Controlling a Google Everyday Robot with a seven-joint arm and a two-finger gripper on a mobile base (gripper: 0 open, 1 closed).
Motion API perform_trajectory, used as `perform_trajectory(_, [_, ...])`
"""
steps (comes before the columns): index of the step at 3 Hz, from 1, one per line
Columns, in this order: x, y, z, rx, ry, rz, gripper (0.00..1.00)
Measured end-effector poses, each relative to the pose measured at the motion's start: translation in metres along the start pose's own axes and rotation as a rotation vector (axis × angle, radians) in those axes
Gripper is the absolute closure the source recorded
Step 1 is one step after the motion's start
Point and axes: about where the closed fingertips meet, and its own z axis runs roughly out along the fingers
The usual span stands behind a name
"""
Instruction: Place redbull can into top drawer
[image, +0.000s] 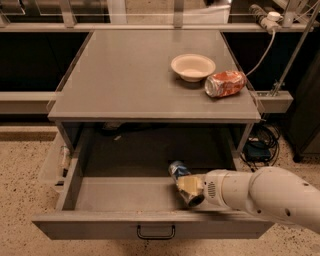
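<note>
Camera view: at the bottom edge of the frame the top drawer (95, 227) stands pulled out, its grey front panel nearest, with a small black handle (156, 232) at the middle. Just behind the panel, a white arm (272, 197) comes in from the lower right and reaches left over the drawer's right half. At its tip the gripper (190, 189) sits inside the drawer, jaws opening around the redbull can (177, 170). A pale finger pad (189, 184) lies across the can's side. The can is tilted, its blue and silver upper end leaning toward the upper left, right of the drawer's centre; whether its lower end touches the drawer floor cannot be told. Farther back, the grey table (130, 75) spans the middle of the frame. On its right part a cream bowl (193, 67) stands upright, and just right of it an orange-red can (226, 83) lies on its side. In the upper right a cable (261, 54) hangs down.
</note>
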Motion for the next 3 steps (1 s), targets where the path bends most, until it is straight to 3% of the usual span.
perform_trajectory(3, [0.0,0.0,0.0,0.0,0.0,0.0,0.13])
